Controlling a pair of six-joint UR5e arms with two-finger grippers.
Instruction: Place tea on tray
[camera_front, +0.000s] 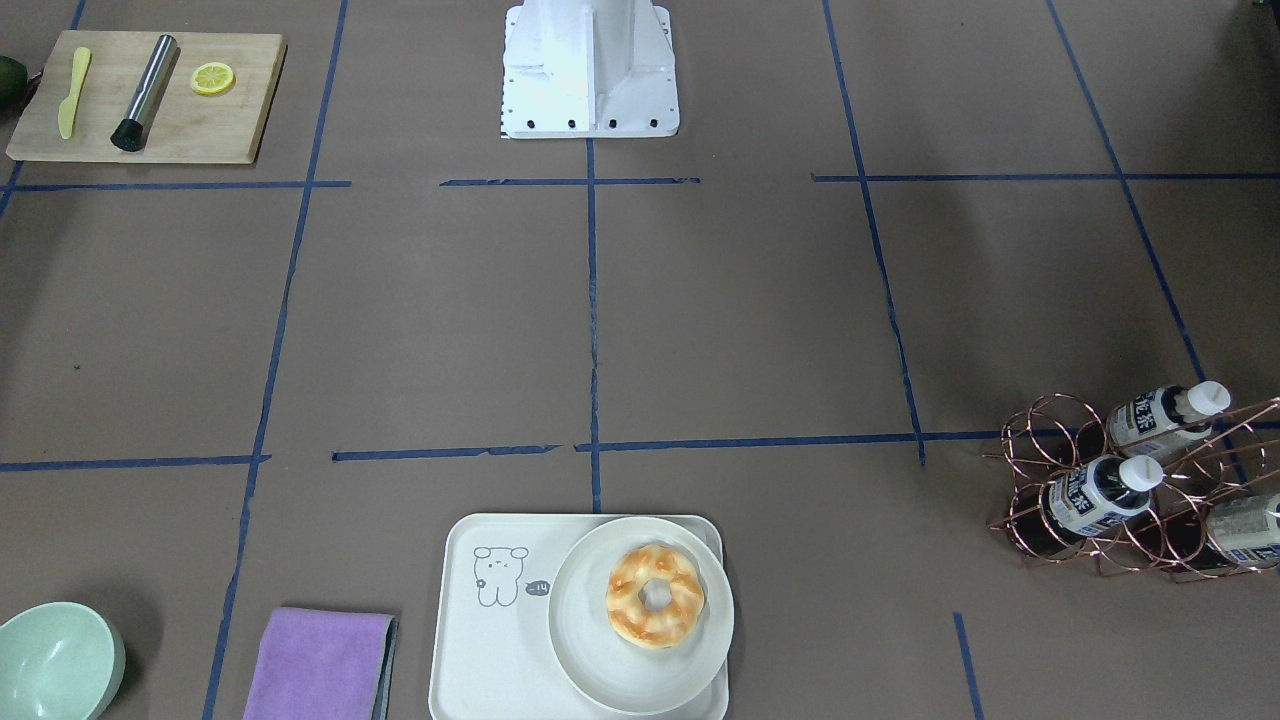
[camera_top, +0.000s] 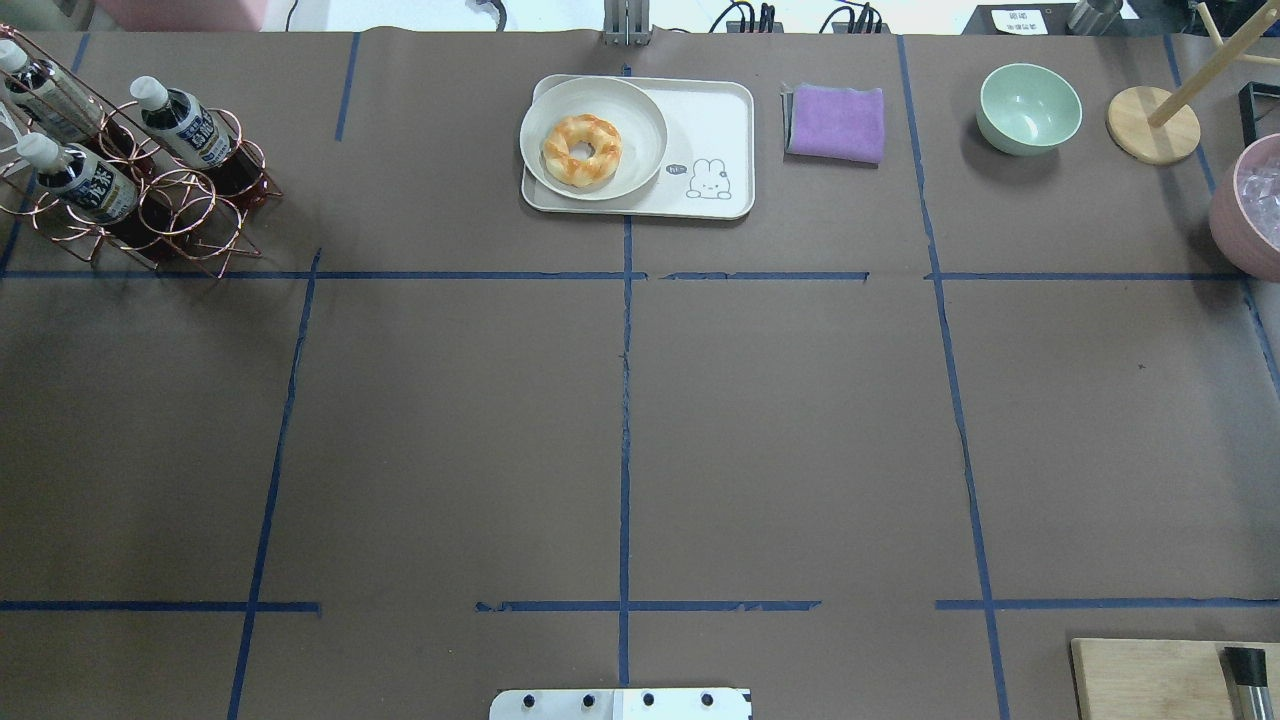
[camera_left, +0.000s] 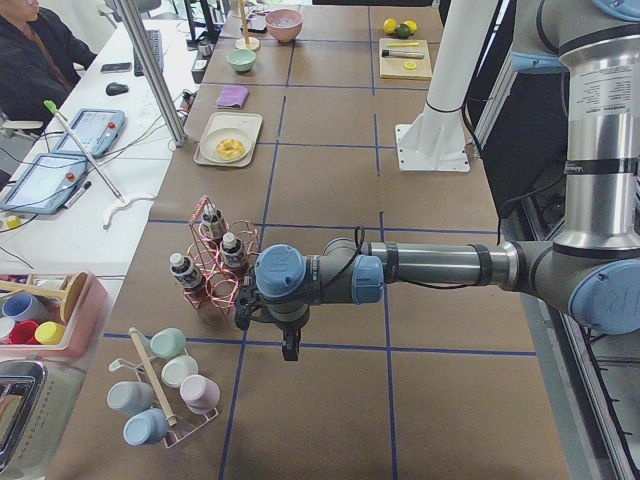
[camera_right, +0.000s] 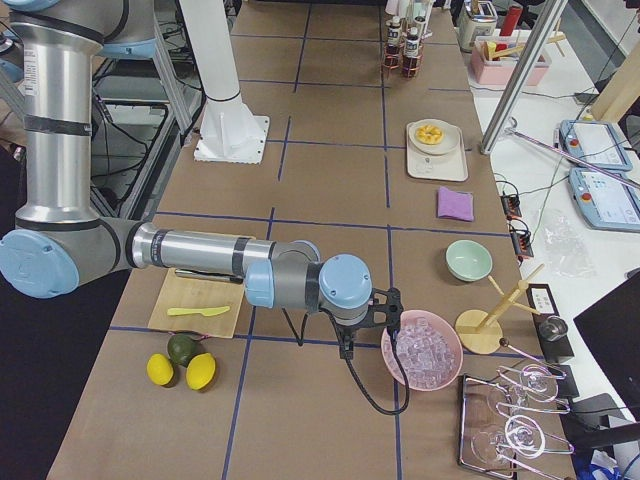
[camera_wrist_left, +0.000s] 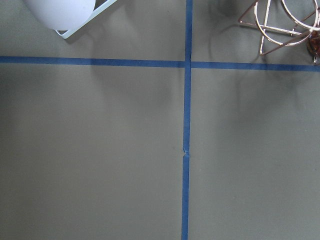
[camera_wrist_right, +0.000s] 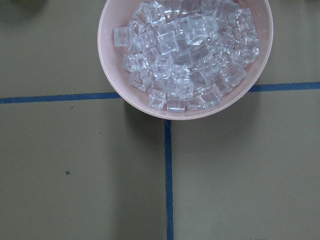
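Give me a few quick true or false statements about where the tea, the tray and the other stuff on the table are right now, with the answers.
1. All three tea bottles sit in the copper wire rack. True.
2. The tray is empty. False: a round plate with a doughnut sits on it.
3. The purple cloth lies on the tray. False: it lies beside the tray, off it.
4. The pink bowl holds ice cubes. True.
5. A lemon slice lies on the wooden board. True.
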